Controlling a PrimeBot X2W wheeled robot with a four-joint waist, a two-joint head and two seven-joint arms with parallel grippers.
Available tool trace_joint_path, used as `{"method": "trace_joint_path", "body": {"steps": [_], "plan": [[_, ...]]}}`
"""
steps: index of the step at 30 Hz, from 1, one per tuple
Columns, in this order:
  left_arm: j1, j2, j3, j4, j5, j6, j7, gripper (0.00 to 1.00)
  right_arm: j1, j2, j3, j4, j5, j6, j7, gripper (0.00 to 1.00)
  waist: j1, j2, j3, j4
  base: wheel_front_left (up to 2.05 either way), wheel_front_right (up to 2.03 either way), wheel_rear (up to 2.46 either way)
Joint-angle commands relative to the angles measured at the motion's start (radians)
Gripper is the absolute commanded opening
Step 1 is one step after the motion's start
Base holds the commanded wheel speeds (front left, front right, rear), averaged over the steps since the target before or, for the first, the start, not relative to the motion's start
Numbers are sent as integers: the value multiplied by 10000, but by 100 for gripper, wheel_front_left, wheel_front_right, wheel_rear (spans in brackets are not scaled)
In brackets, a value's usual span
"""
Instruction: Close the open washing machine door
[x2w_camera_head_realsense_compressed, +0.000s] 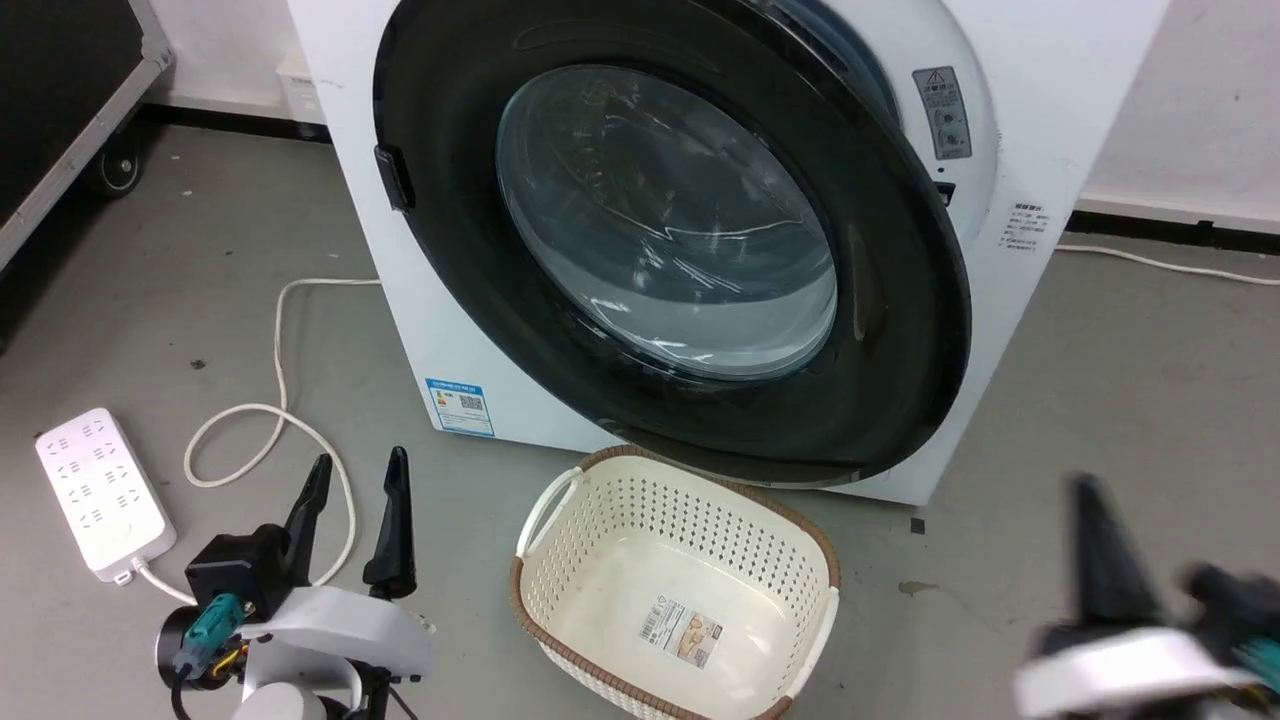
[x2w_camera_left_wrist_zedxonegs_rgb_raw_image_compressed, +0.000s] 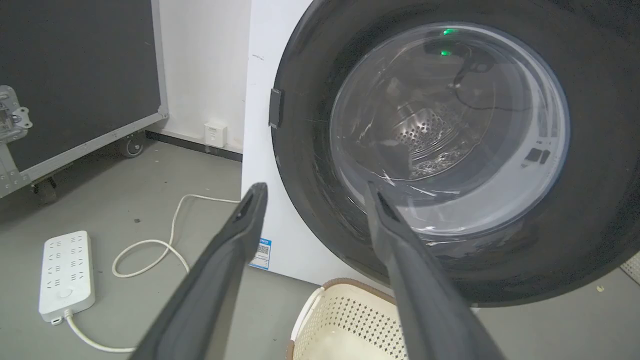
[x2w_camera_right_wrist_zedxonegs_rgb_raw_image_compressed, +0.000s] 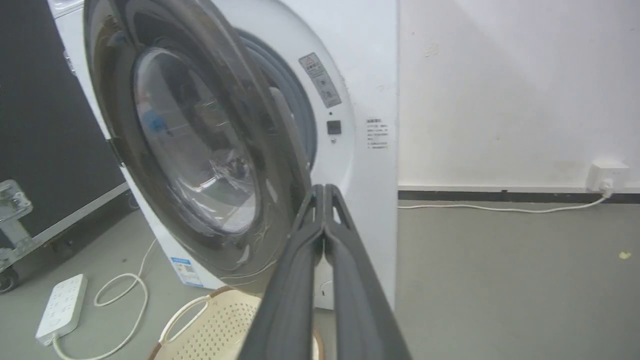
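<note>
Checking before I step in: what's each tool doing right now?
Left tool: open, holding nothing.
Right tool: closed, holding nothing.

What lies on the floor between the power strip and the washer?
A looped white cable lies between the power strip and the washer; the head view shows it.
</note>
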Motion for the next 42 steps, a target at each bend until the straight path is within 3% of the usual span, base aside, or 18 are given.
{"method": "trace_joint_path", "body": {"steps": [1,7,8,9,17,35,42], "plan": [[162,-48,68,-88,112,-56,-45,100,-363,17,360,148,-86,10,29,0,1,0,44,-7,0,0,0],[50,-337,182,-317,446,-181,-45,100,-2414,17,1550,2102,-403,10,391,0,1,0,438,195,0,0,0],[17,-381,201,-355,498,-206,-45,100,-2751,17,1538,2536,-442,10,383,0,1,0,517,231,0,0,0],[-120,-542,281,-462,630,-270,-45,100,-3668,17,1269,3738,-699,10,297,0,1,0,757,379,0,0,0],[-407,-816,541,-568,926,-536,-45,100,-5512,17,262,5731,-1133,10,7,0,1,0,1285,635,0,0,0],[-1299,-1456,851,-859,1605,-1184,-45,100,-8677,17,-3417,6250,-3758,10,-44,0,1,0,3045,1453,0,0,0],[-1467,-1624,1055,-988,1794,-1336,-45,100,-9489,17,-4404,6160,-4415,10,-44,0,1,0,3503,1632,0,0,0]]}}
